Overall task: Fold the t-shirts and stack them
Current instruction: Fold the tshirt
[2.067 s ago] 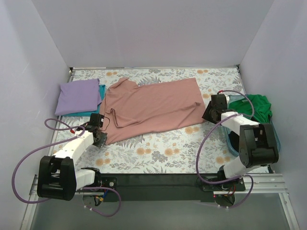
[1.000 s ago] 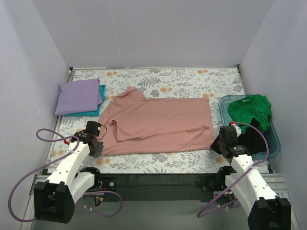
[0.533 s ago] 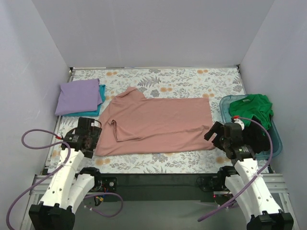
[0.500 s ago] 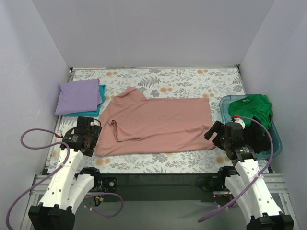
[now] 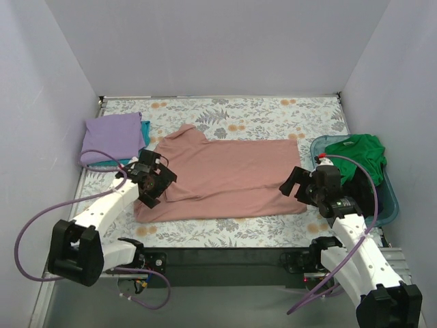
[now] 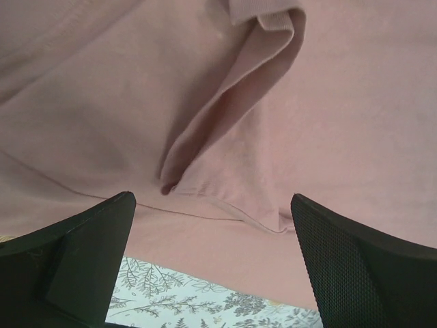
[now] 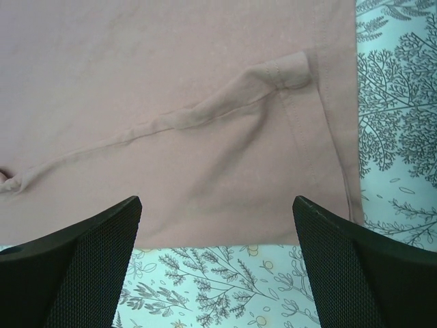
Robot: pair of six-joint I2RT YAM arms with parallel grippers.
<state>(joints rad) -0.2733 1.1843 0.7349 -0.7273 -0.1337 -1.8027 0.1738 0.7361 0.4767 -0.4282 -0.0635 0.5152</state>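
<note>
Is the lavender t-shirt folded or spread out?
Folded: the lavender t-shirt is a compact rectangle with no sleeves showing, lying on the teal t-shirt.

no readable text, labels, brands or numbers on anything in view.

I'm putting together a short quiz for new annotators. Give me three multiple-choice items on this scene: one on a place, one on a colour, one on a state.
1. Where on the table does the folded lavender t-shirt lie?
A. near-right edge
B. middle
C. far-left corner

2. What colour is the topmost t-shirt in the tub?
A. green
B. white
C. yellow

3. Over the pink t-shirt, how are the left end effector and the right end effector?
A. both shut on cloth
B. both open, holding nothing
C. one open, one shut

Answers:
1 C: the top view shows it by the far-left corner.
2 A: green cloth lies uppermost there.
3 B: each wrist view shows fingers wide apart, with nothing gripped between them.
</note>
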